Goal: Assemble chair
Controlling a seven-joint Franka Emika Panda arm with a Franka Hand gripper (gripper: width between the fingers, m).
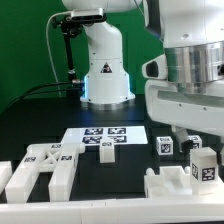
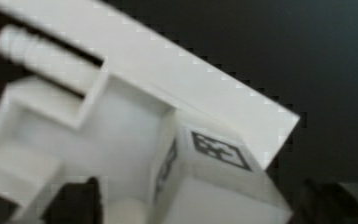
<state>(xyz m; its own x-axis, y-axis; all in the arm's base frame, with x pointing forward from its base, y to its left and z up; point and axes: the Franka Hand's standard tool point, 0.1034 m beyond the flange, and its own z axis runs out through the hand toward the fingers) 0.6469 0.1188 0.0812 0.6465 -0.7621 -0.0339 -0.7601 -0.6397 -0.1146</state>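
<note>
In the wrist view a white chair piece (image 2: 176, 110) with round pegs at one end and a square tag fills most of the picture, blurred. My gripper (image 2: 197, 203) is open, with one dark finger (image 2: 78, 203) on each side of the piece's tagged block. I see a clear gap between the left finger and the block. In the exterior view my gripper (image 1: 200, 145) hangs over a tagged white block (image 1: 203, 168) at the right. A slotted chair frame (image 1: 45, 170) lies at the front left. A small tagged block (image 1: 165, 146) stands beside the gripper.
The marker board (image 1: 105, 140) lies flat in the middle of the black table. Another chunky white piece (image 1: 170, 186) sits at the front edge below the gripper. The robot's base (image 1: 105, 70) stands at the back, with cables on the exterior view's left.
</note>
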